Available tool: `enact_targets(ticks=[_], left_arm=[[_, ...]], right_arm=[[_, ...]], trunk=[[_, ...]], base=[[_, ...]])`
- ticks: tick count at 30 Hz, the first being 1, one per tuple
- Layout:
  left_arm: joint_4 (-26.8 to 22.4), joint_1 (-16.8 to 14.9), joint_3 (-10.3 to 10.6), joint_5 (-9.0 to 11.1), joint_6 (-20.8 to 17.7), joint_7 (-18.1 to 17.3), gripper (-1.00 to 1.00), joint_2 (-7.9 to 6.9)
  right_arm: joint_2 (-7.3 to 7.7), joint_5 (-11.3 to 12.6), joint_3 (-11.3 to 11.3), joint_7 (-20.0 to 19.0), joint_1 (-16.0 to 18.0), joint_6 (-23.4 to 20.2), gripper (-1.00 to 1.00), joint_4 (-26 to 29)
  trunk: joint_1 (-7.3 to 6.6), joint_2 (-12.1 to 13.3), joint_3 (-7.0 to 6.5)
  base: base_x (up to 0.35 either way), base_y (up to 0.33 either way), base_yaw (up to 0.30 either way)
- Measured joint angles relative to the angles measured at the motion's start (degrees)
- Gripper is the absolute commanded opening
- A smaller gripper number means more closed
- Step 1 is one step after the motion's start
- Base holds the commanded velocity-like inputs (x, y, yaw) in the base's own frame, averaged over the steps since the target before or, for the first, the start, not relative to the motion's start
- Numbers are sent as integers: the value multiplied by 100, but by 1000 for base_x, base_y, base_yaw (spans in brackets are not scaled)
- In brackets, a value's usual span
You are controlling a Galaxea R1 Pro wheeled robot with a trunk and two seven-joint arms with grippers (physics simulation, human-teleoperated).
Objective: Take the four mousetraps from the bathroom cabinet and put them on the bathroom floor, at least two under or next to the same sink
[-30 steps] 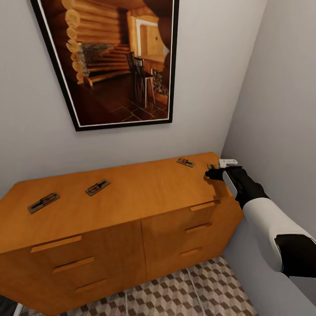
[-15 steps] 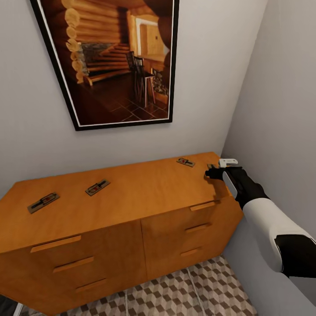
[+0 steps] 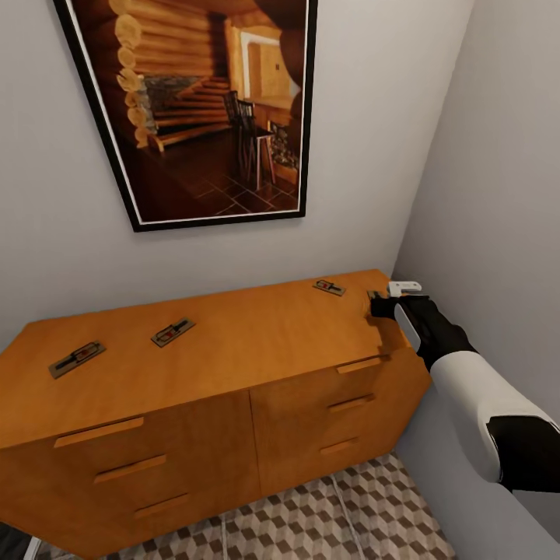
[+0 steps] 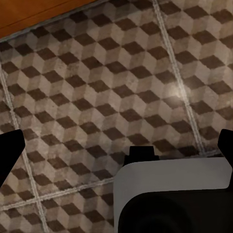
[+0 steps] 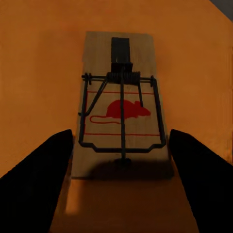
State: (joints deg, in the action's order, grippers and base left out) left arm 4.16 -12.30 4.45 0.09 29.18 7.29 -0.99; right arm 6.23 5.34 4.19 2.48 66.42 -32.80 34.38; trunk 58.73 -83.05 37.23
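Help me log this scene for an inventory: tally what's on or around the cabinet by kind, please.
Mousetraps: 4, at, and one mostly hidden by the right gripper, seen close at
Cabinet: 1
Framed picture: 1
Total: 6

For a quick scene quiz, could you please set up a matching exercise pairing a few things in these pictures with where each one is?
Column 1:
1. right end effector
2. leftmost mousetrap
3. framed picture
4. bathroom floor

Column 2:
A. hanging on the wall above the cabinet
B. under the left end effector
C. closed on a mousetrap at the cabinet's right end
D. lying flat near the cabinet top's left end

Pairs: 1-C, 2-D, 3-A, 4-B
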Motion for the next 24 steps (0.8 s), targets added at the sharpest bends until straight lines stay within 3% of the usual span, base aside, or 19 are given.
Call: enact_targets(ticks=[23,24], left_arm=[[0,0,2,-1,0,0,100,9],[0,0,6,-4,-1,0,100,65]], right_arm=[[1,-35,-10,11,2,0,-100,4],[1,-4,-19,59,2,-211,-100,497]], trunk=[[0,0,-1],[0,-1,-1]], base=[[0,0,0],[0,0,0]])
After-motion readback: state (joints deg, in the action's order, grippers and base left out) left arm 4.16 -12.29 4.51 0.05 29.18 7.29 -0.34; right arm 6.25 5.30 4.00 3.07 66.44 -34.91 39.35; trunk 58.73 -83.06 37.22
